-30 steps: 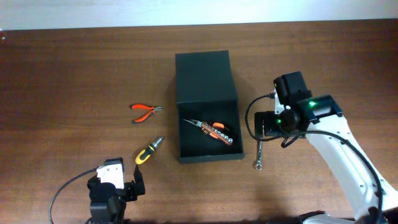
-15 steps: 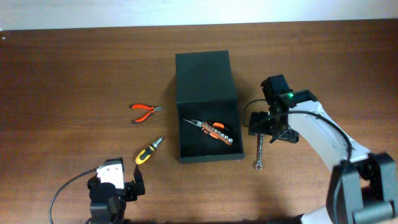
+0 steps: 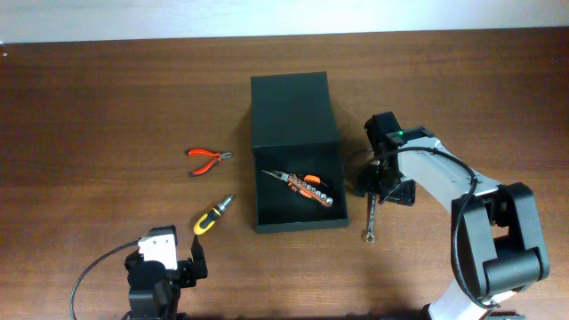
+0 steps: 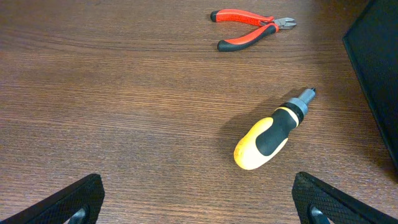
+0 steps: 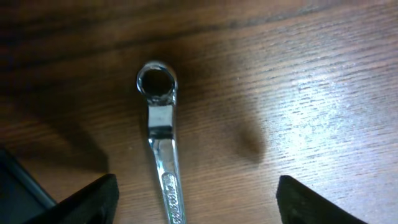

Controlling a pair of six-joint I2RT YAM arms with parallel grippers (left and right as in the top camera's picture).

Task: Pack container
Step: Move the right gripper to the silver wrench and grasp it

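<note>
The dark green-black container stands open at the table's middle, its flap lid toward the back. Pliers and a rail of sockets lie inside. A silver wrench lies on the table just right of the container; the right wrist view shows its ring end and shank. My right gripper is open, low over the wrench's upper end, fingers either side of the shank. My left gripper is open and empty near the front edge. A yellow-black screwdriver lies ahead of it.
Orange-red pliers lie left of the container, also in the left wrist view. The screwdriver lies between the pliers and my left gripper. The container's wall edge shows at the right of the left wrist view.
My right arm has swung in toward the container and come down over the wrench. The left arm, tools and container have not moved.
</note>
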